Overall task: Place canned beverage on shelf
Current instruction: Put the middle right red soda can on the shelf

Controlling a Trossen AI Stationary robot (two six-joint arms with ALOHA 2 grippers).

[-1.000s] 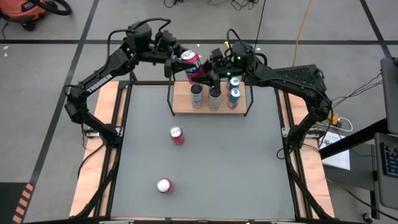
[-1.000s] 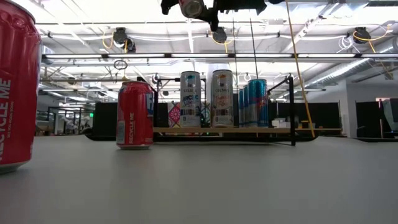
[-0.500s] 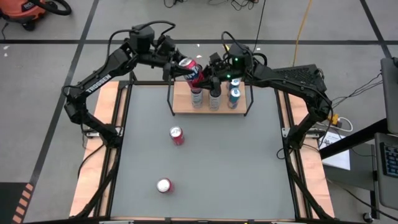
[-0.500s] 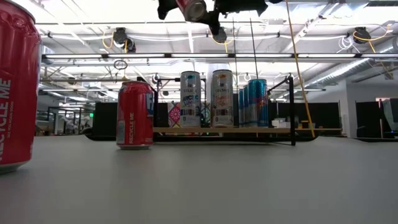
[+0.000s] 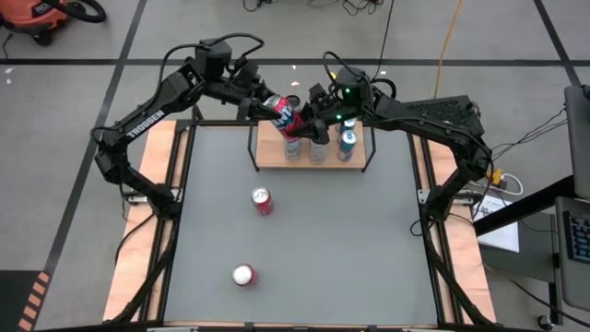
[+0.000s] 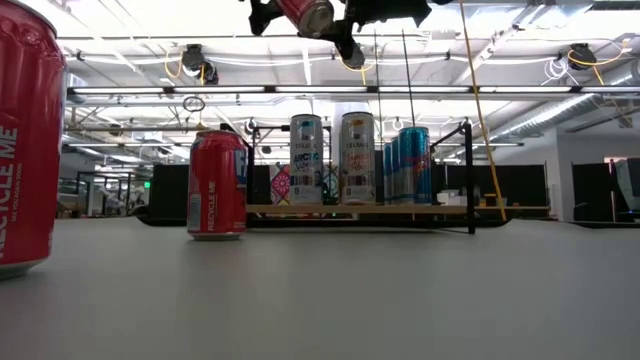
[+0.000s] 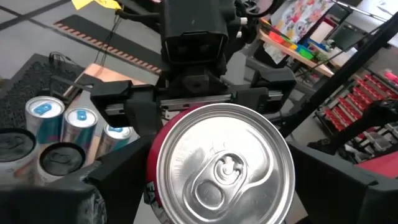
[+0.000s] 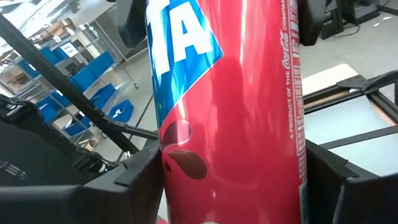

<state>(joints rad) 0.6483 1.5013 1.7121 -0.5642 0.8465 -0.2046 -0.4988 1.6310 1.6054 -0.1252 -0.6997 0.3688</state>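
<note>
Red can with blue label (image 5: 286, 112) held tilted in the air between left gripper (image 5: 268, 104) and right gripper (image 5: 308, 115), above the shelf (image 5: 270, 157) at 12 o'clock on the grey table (image 5: 304, 240). Several upright cans (image 5: 318, 148) on the board. Two red cans apart: one (image 5: 262, 200) near centre, another (image 5: 243, 275) toward 6 o'clock.

"RECYCLE ME" on red can (image 6: 217, 184)
</note>
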